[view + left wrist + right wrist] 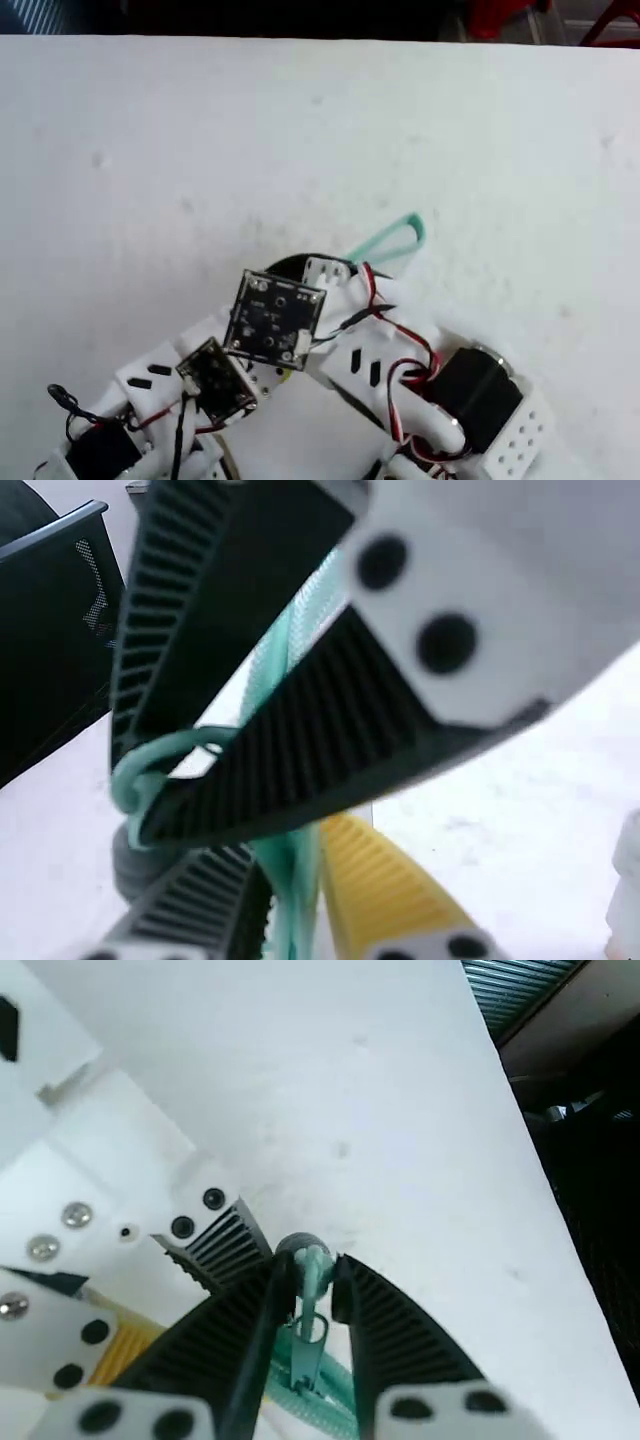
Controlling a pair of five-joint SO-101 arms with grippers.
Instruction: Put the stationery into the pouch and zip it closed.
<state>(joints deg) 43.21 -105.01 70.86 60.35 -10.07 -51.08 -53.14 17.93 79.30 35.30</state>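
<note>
Pulling the slider straight along the teeth is what I am judging this step needs, with the fabric anchored so it is not bunching. My right claw is pinching shut on the teal zipper pull. My left claw is clamping the teal pouch between its black and yellow fingers. Under my 2 arms, the pouch is lying by the tabletop's near edge, its cord loop poking toward the middle.
</note>
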